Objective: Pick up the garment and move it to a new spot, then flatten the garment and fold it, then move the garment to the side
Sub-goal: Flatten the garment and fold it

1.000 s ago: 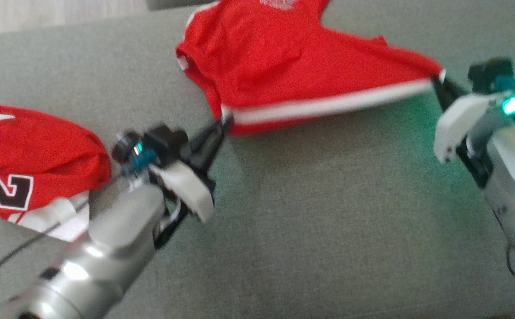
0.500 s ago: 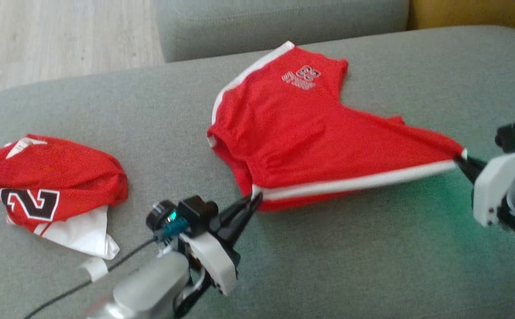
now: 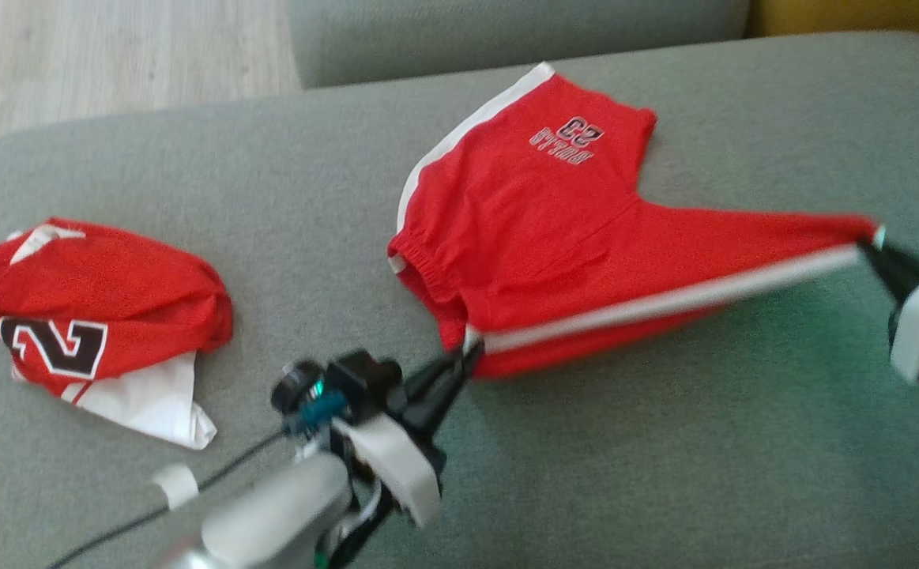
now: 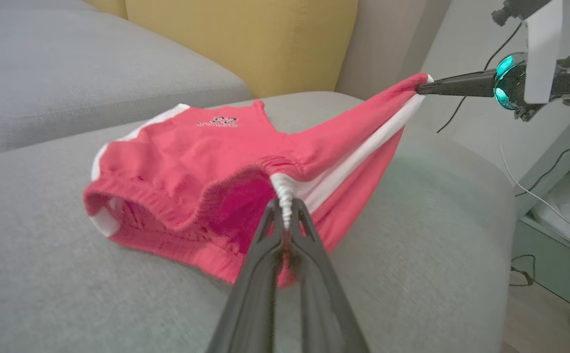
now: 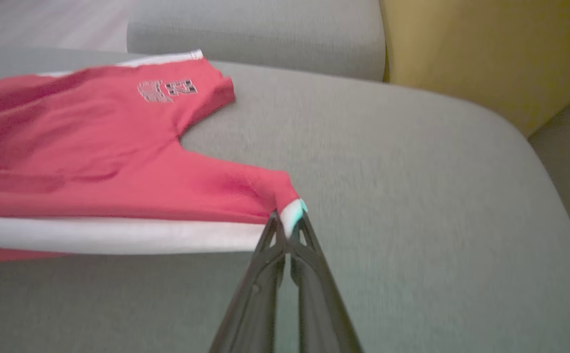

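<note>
My left jaws and right jaws each pinched a white-striped corner, the red shorts [image 3: 554, 229] stretched between them.

Red garments: two, namely one pair of shorts [image 3: 538, 229] and one crumpled jersey [image 3: 96, 308]. White side stripes on the shorts: two. Black numerals showing on the jersey: one. Grippers: two, namely left gripper [image 3: 470, 352] and right gripper [image 3: 870, 246]; dark fingers on each: two. Grey cushions: two, namely one seat cushion [image 3: 664, 458] under the garments and one further cushion [image 3: 506, 32] behind it. Yellow backrest [image 4: 245, 39]: one. Black cable [image 3: 238, 460] beside the left arm: one.
</note>
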Motion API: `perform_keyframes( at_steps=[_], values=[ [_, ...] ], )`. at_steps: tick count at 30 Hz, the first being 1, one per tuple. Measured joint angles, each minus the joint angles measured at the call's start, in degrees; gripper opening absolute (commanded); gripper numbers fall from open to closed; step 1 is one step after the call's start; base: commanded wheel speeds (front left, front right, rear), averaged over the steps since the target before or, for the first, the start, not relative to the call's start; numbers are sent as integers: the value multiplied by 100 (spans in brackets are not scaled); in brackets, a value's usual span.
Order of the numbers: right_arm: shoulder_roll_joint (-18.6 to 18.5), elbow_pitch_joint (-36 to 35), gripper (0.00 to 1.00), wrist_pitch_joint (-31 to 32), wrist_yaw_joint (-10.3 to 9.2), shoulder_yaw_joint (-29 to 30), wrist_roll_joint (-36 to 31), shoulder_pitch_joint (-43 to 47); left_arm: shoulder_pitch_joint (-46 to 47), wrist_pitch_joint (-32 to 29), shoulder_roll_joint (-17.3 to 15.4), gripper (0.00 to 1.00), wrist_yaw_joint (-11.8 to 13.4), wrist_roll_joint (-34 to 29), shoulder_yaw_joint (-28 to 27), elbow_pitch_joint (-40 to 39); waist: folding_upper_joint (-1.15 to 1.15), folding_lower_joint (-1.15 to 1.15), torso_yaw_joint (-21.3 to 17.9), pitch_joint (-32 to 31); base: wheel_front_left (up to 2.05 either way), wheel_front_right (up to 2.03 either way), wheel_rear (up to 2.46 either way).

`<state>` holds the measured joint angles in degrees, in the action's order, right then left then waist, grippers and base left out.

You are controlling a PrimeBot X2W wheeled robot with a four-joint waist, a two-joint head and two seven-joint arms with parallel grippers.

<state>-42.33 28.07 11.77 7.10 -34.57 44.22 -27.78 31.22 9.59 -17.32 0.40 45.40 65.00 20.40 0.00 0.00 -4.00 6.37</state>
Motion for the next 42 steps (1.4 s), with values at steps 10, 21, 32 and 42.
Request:
perform_keyframes(
  at_steps=[10,21,32,42],
  values=[
    [662,289,0,-218,1,664,-1234,-1438,850,60,268,0,213,64,-447,435,0,1,344,601,0,0,0],
    [1188,1786,0,-642,1,414,-2234,-3224,1759,260,959,0,105,118,-743,1403,0,1,950,1435,0,0,0],
    [1439,3121,0,-1220,1,119,-2605,-4167,2333,419,1394,0,-99,54,-775,2020,-1,1,1413,2164,0,0,0],
    [1510,3831,100,-1465,1,9,-2616,-4550,2504,470,1517,100,-169,42,-775,2258,-1,1,1616,2398,0,0,0]
  ],
)
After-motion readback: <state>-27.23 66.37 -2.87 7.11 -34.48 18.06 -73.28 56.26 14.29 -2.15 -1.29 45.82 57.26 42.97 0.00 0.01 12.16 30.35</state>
